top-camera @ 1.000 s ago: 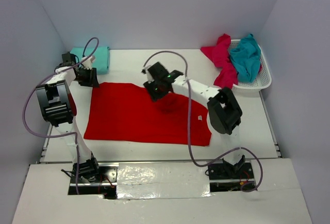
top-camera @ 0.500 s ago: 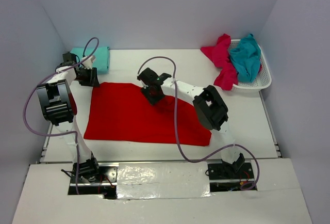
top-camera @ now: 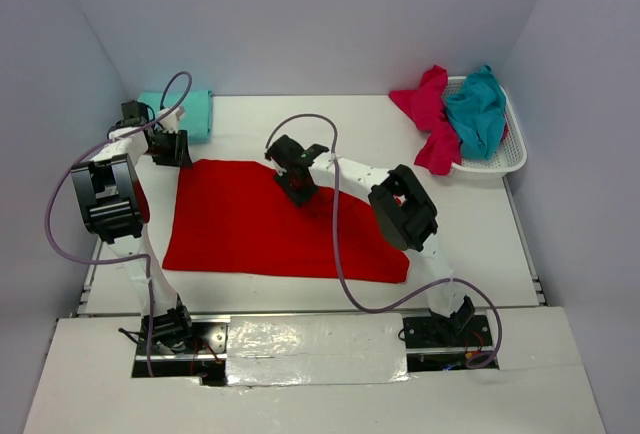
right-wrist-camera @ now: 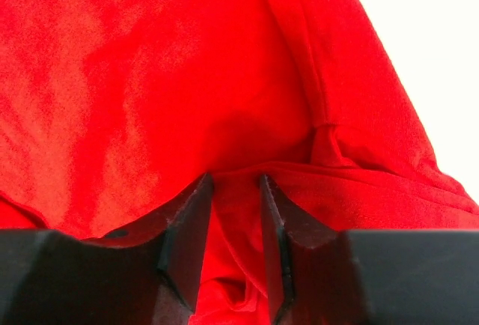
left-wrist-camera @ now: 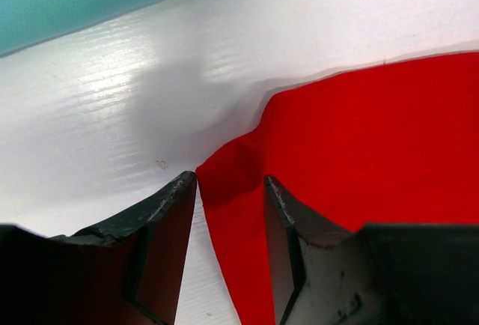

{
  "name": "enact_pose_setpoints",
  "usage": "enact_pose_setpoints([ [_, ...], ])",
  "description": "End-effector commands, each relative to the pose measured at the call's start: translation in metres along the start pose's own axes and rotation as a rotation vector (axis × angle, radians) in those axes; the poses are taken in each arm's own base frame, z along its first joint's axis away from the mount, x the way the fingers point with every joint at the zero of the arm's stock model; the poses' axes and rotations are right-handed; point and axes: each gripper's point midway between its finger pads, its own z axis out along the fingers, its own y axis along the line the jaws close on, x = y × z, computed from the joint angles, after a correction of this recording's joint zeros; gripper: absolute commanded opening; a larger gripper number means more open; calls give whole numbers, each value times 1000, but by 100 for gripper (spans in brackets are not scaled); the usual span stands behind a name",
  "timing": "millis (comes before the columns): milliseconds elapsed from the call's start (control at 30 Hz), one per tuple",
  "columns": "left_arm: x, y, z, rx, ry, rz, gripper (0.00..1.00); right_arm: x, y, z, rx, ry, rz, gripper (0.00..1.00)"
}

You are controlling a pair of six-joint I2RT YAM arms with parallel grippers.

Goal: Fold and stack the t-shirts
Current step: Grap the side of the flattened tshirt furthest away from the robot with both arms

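Where the red t-shirt [top-camera: 270,224] lies flat mid-table, my left gripper [left-wrist-camera: 230,183] straddles its far-left corner. My right gripper [right-wrist-camera: 236,183] straddles a fold at the far edge; I cannot tell whether it grips. Beyond: folded teal t-shirt [top-camera: 190,109] far left, crumpled t-shirts [top-camera: 455,114] in basket [top-camera: 512,159] far right.

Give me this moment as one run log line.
red t-shirt: spread flat | left gripper: astride its far-left corner | right gripper: astride far-edge bunch, grip unclear | stack: folded teal t-shirt
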Motion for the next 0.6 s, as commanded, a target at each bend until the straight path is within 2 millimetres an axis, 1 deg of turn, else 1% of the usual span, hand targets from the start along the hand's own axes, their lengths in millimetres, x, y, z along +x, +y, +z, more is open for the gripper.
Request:
enact_pose_setpoints([
  [0,-12,-1,-1,-7,-17,-4,53,1,8,-9,-9,-7,-30,37],
  [33,-11,-2,-1,-5,-15,-2,53,2,8,-8,-10,-2,-32,33],
  [67,-11,-2,0,-5,-15,-3,53,4,9,-6,-10,5,-34,23],
  [100,-11,-3,0,-3,-15,-2,53,5,10,-5,-11,10,-35,17],
  [133,-12,-3,0,-5,-16,-1,53,7,11,-3,-17,17,-35,6],
  [167,-11,-2,-1,-6,-17,-4,53,6,9,-2,-12,18,-34,0],
  [233,-13,-1,-1,-8,-19,-1,52,4,9,-4,-1,14,-38,0],
  [300,-18,-1,-3,-9,-27,3,52,-3,3,-13,22,-10,-31,0],
  [333,-18,-2,-3,-7,-27,7,52,-9,0,-23,23,-32,-27,0],
  [400,-22,-2,-5,-4,-34,12,52,-15,-5,-34,24,-58,-14,0],
  [433,-24,-2,-6,-5,-37,13,52,-23,-6,-48,17,-90,-9,0],
  [500,-25,-1,-5,-5,-39,12,52,-27,-12,-58,-6,-116,13,0],
  [533,-25,-1,-5,-3,-38,10,52,-32,-15,-68,-20,-141,24,0],
  [567,-25,-2,-5,-1,-35,9,52,-32,-12,-71,-72,-143,31,0],
])
